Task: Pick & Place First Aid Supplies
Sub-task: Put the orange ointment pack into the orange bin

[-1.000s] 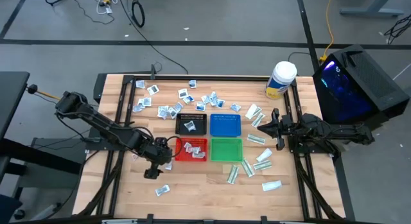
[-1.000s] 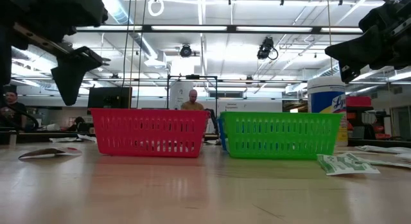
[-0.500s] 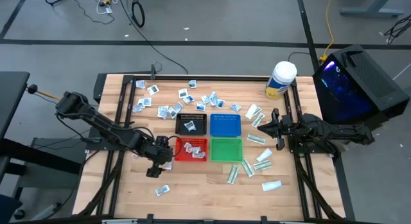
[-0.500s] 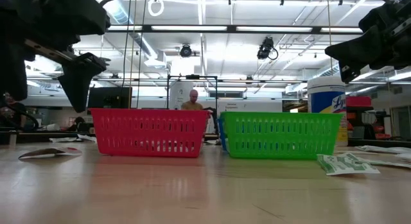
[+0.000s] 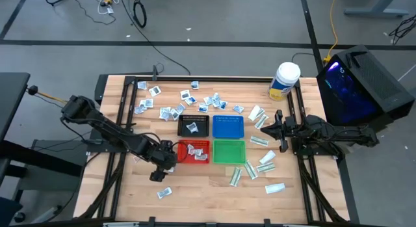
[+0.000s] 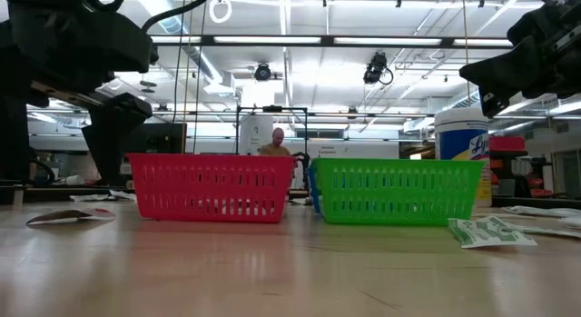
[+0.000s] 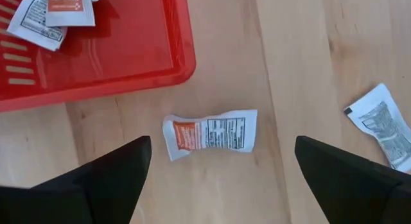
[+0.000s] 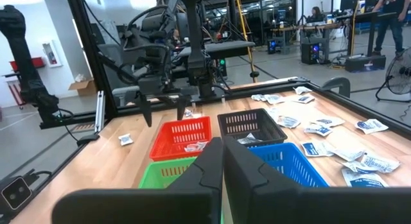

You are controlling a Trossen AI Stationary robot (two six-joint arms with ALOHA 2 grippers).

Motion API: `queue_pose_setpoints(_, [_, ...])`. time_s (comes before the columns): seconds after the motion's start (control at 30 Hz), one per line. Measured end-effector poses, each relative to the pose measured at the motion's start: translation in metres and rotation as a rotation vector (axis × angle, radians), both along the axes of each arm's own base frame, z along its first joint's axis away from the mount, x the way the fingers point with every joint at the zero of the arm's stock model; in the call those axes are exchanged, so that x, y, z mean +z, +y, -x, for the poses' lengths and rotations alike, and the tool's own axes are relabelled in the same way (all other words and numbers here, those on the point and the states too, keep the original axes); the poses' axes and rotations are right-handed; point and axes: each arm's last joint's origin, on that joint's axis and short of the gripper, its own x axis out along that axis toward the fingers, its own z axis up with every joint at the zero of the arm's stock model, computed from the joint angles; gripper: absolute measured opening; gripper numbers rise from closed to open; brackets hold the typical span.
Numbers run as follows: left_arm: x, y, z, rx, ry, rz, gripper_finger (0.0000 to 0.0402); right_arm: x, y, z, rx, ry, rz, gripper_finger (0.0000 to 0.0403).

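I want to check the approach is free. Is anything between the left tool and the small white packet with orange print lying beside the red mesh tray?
Nothing visible. The left tool hangs open directly over the small white packet with orange print, with only bare wooden table around it; the red mesh tray lies beside it, apart.

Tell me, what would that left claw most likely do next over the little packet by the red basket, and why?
Probably lower straight down and close on the packet. The left gripper is wide open, with the white and orange packet lying flat on the wood between its fingers, just outside the red tray, which already holds similar packets. The right gripper waits shut at the table's right side.
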Motion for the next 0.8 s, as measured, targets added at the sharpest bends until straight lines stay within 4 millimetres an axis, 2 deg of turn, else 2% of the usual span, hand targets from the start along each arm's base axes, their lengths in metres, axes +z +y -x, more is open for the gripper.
queue_pose_setpoints(0.37, [-0.015, -0.001, -0.005, 0.03, 0.044, -0.035, 0.0394, 0.0, 0.0, 0.0, 0.0, 0.0, 0.0, 0.0018])
queue_pose_setpoints(0.8, [-0.022, -0.002, -0.006, 0.073, 0.067, -0.034, 0.0394, 0.0, 0.0, 0.0, 0.0, 0.001, 0.0, 0.0018])
